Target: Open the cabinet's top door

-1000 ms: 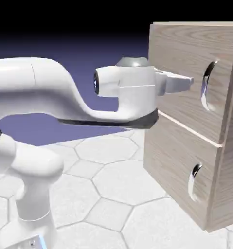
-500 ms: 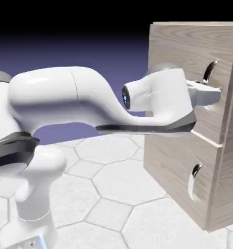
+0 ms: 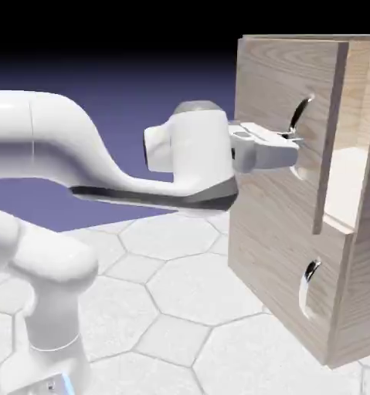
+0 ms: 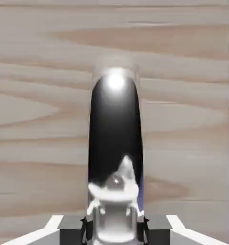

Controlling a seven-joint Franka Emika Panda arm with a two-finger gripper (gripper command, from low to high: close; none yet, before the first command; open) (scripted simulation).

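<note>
The top door (image 3: pixel 276 100) stands partly open at the cabinet's (image 3: pixel 296 270) upper front, its free edge clear of the frame. The jaws (image 3: pixel 297 143) are closed on its curved handle (image 3: pixel 300 116); wider swinging probably remains.

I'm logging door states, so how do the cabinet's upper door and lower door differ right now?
The large pale wood-grain upper door stands swung open, while the shorter wood-grain lower door is closed. The tool is shut on the upper door's curved silver handle; the lower door's curved silver handle is untouched. Both share the same grain.
</note>
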